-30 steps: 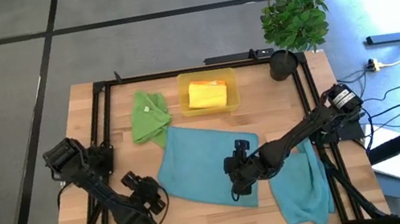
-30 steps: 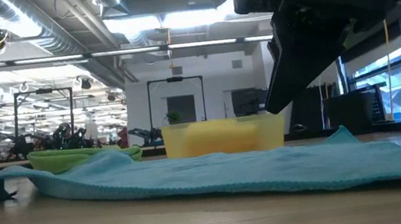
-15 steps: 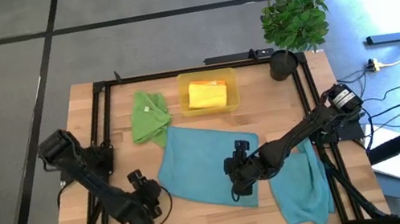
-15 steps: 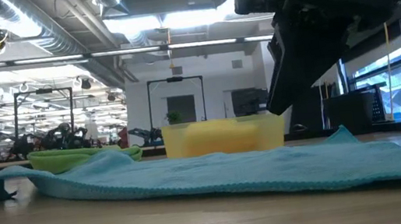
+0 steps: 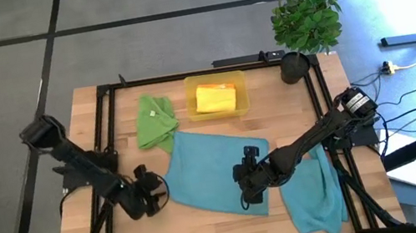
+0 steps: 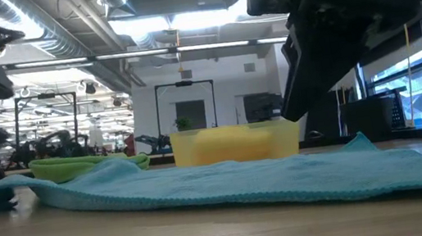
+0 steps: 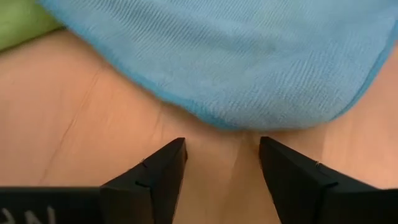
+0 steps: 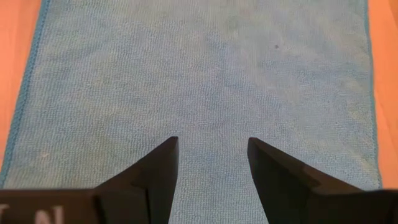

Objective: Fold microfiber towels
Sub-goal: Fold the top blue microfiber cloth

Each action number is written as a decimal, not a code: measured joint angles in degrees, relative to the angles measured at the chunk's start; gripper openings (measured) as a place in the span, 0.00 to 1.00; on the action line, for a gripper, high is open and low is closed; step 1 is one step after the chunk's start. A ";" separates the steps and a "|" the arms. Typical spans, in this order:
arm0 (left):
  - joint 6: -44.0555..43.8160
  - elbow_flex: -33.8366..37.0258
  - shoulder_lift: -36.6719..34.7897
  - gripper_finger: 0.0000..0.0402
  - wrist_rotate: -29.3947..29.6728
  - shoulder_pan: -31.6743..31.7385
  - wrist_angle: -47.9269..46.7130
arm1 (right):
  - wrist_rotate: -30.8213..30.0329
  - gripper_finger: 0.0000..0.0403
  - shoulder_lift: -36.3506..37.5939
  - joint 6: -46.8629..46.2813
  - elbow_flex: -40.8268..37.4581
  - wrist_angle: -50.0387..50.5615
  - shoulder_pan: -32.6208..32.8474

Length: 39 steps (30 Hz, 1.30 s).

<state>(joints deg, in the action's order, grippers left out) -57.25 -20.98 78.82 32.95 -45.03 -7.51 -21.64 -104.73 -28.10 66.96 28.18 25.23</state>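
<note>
Spread teal-blue microfiber towel lay flat at centre of wooden surface. Left claw was seen low at towel's left corner, fingers apart, rounded corner just ahead of gap between fingers. Right claw was held over towel's near-right part, fingers apart, nothing gripped. Left claw judged nearer to free corner; fold expected to turn on that corner being pinched. Second teal-blue towel lay crumpled at right; green towel beside yellow plastic tray.
</note>
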 joint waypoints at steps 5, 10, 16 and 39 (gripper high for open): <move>5.74 4.72 -5.61 0.51 -4.63 4.91 5.50 | 0.34 0.48 0.00 0.09 0.00 -0.06 0.00; 16.90 7.33 -6.25 0.50 -11.81 10.10 16.17 | 0.34 0.48 0.00 0.11 0.00 -0.07 0.01; 23.69 7.24 -6.13 0.48 -25.63 11.87 28.67 | 0.74 0.48 0.00 0.11 0.00 -0.04 0.00; 10.80 -0.70 -8.20 0.42 -31.45 5.48 10.29 | -0.69 0.48 0.00 -2.17 0.00 8.39 -0.73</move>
<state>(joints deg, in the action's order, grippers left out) -46.46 -21.68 70.62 1.50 -39.55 2.78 -22.33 -104.73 -30.27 66.96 36.58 24.50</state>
